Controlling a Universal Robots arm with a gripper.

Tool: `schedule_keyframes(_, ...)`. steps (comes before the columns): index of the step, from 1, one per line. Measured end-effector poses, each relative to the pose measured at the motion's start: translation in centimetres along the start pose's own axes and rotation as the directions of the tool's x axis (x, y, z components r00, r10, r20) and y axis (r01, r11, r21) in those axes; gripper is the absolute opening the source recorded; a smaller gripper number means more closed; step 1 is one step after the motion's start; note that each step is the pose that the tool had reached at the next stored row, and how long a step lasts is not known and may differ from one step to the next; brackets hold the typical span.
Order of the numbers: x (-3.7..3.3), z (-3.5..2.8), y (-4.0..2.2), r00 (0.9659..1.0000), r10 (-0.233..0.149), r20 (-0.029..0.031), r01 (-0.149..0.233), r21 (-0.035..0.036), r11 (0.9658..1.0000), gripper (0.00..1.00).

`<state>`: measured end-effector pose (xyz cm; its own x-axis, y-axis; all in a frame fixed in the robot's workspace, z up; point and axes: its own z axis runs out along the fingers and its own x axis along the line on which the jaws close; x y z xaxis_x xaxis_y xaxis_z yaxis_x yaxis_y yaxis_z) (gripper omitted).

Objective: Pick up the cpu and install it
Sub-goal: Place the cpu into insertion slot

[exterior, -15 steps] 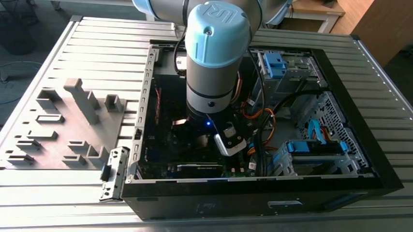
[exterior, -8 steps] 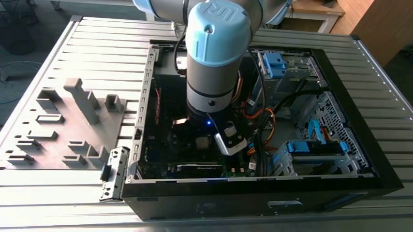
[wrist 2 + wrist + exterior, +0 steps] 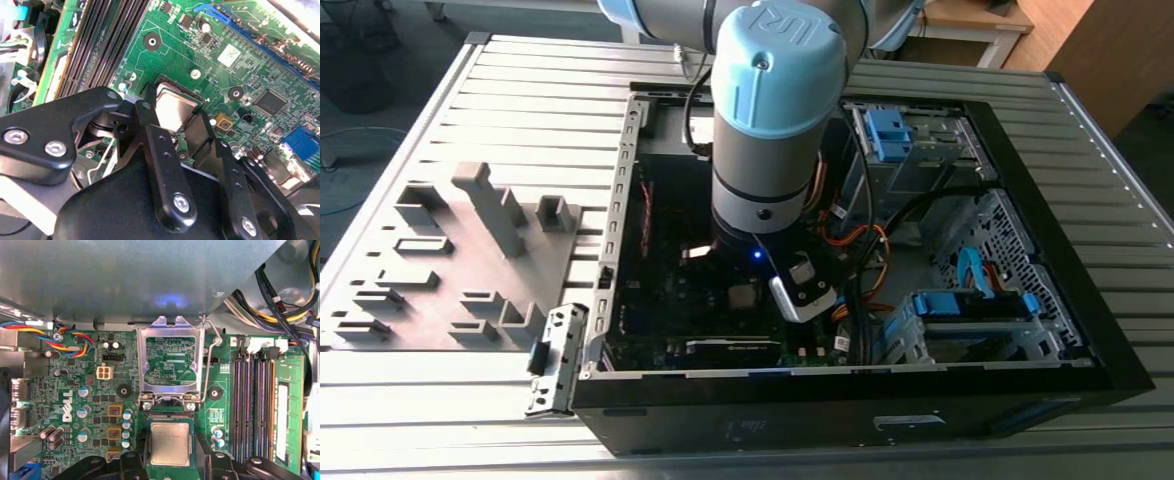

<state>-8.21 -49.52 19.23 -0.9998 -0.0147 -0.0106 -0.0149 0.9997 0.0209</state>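
Observation:
The cpu [image 3: 170, 442], a small square chip with a dull silver face, lies level over the black socket on the green motherboard [image 3: 90, 365]. My gripper [image 3: 170, 456] straddles it, and its black fingers [image 3: 150, 135] press against two opposite edges of the cpu [image 3: 172, 106]. The metal socket bracket [image 3: 170, 360] stands swung open just beyond the chip, its wire lever [image 3: 214, 347] raised beside it. In the exterior view the arm reaches down into the open computer case, and the cpu [image 3: 744, 295] shows as a grey square under the wrist.
Dark memory slots [image 3: 252, 405] run alongside the socket. Bundled cables [image 3: 280, 295] hang near the bracket. The black case wall [image 3: 1067, 200] surrounds the board, with blue drive clips [image 3: 887, 135] at the back. A grey fixture tray [image 3: 454, 260] lies on the slatted table at the exterior view's left.

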Motion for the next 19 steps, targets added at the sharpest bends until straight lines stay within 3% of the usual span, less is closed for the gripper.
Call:
schedule_keyframes(13,-0.04,0.0,0.0,1.0,0.0,0.0,0.0,0.0001,1.0,0.49)
schedule_keyframes(19,-0.09,0.08,-0.05,0.9997,0.023,0.0004,-0.023,0.0003,0.9997,0.49)
